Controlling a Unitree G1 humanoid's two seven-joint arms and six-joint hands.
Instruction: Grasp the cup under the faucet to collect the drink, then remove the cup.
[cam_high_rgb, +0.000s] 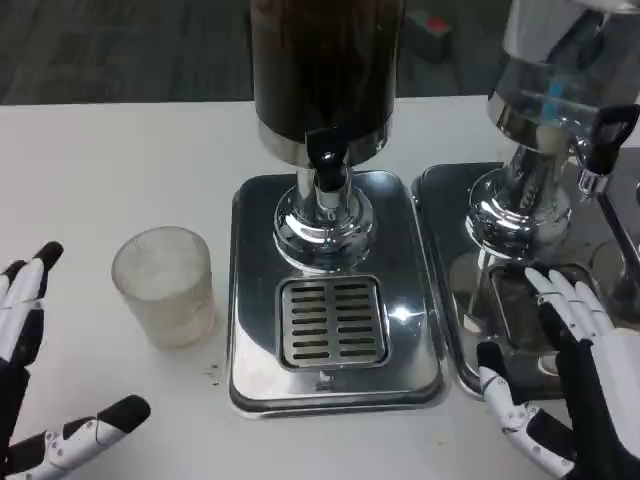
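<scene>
We judge nothing done yet: the cup stands on the desk left of the faucet, and our left hand and right hand are spread, empty.

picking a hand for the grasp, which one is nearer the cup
Left. The left hand lies just left of the cup; the right hand is far right, beyond the drip tray.

Frosted translucent plastic cup, glossy mirror-polished metal drip tray, matt white table
</scene>
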